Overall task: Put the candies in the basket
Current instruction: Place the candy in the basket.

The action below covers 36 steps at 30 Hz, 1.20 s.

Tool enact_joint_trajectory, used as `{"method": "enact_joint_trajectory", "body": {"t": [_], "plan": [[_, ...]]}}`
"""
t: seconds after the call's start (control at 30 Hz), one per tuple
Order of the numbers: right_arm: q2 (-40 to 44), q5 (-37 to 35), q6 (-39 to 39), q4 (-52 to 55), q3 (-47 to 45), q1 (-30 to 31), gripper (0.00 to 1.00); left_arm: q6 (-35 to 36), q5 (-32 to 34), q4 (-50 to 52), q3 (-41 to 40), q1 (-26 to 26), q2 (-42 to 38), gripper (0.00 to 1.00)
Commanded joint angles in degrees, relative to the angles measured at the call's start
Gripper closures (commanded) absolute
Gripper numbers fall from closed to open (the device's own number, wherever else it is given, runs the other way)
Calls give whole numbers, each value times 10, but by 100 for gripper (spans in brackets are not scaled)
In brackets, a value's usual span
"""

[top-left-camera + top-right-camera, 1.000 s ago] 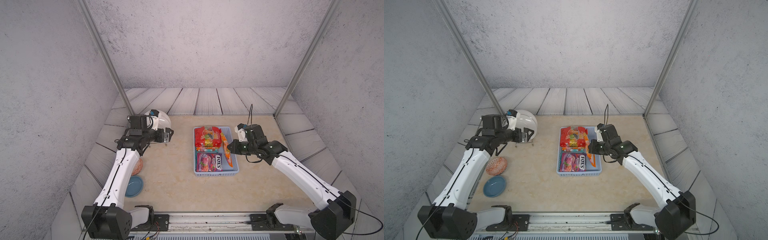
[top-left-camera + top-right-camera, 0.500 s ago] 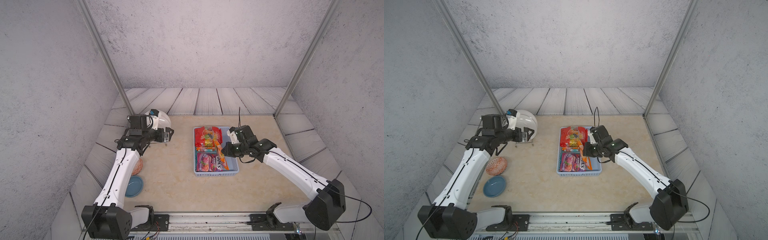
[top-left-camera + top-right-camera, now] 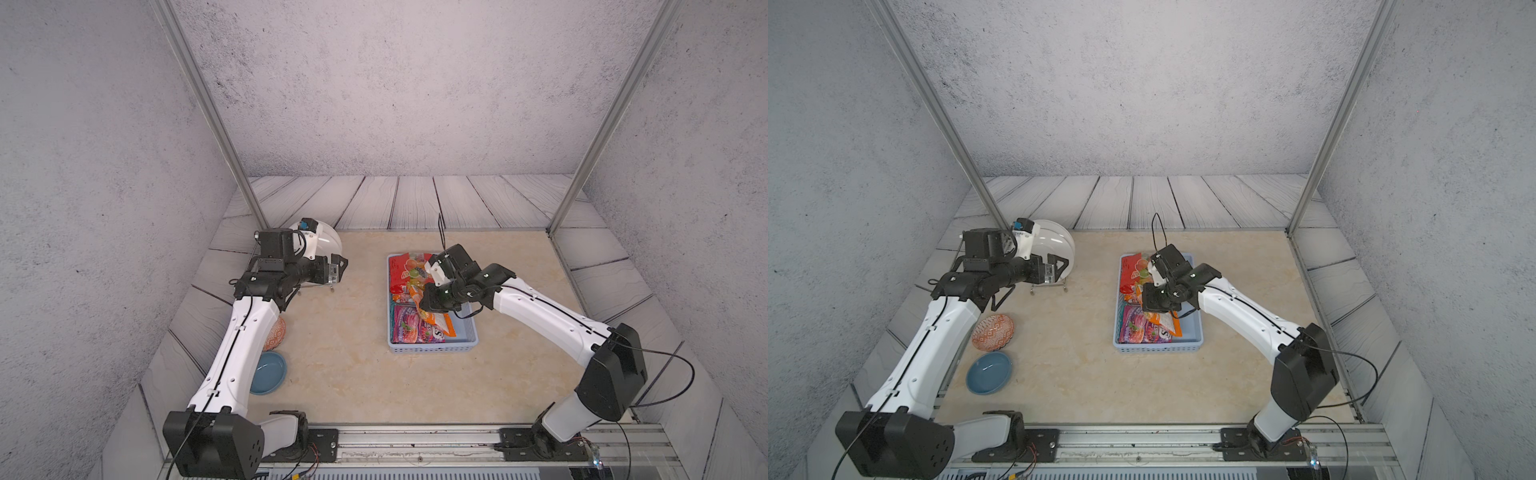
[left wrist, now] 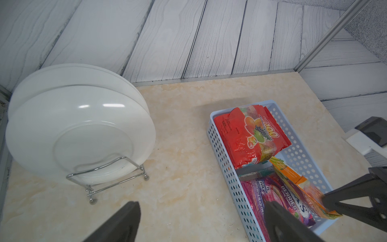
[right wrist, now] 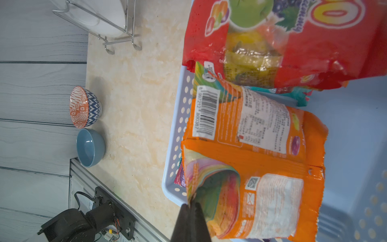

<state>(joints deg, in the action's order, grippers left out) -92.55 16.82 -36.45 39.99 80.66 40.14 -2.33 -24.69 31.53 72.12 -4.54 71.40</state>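
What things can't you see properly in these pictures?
Purple bag: in a top view, the orange bag covers part of it.
Bags beneath the red bag: left wrist view, hidden by it; count unknown.
Patterned bowl: in a top view, mostly behind the left arm.
Right gripper: right wrist view, mostly cut off by the picture's edge.

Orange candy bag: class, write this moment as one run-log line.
right gripper: shut on orange candy bag edge | bag: over basket | left gripper: open, empty, by white plates
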Motion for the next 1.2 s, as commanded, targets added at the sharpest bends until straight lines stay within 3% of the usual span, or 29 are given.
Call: {"method": "enact_joint_trajectory", "body": {"t": [0.0, 0.07, 0.17, 0.43, 0.6, 1.0, 1.1, 1.17], "plan": [[-27, 18, 32, 24, 37, 19, 69, 8, -2, -3, 1, 1, -9, 2], [-38, 17, 52, 46, 64, 21, 56, 7, -2, -11, -7, 1, -9, 2], [-22, -42, 61, 66, 79, 14, 49, 3, -8, 2, 4, 1, -8, 2], [7, -141, 74, 17, -23, -32, 43, 1, -11, 1, 6, 2, -5, 2], [-39, -119, 72, 32, -11, -76, 42, 2, -7, -10, -6, 2, -4, 2], [-132, 44, -7, -10, -22, -158, 39, 4, -9, 2, 7, 3, -2, 2], [-145, 76, -25, -34, -37, -161, 46, 4, -6, -8, -3, 3, 0, 2], [-146, 102, -35, -39, -42, -161, 55, 1, -10, 1, 7, 3, 1, 2]]}}
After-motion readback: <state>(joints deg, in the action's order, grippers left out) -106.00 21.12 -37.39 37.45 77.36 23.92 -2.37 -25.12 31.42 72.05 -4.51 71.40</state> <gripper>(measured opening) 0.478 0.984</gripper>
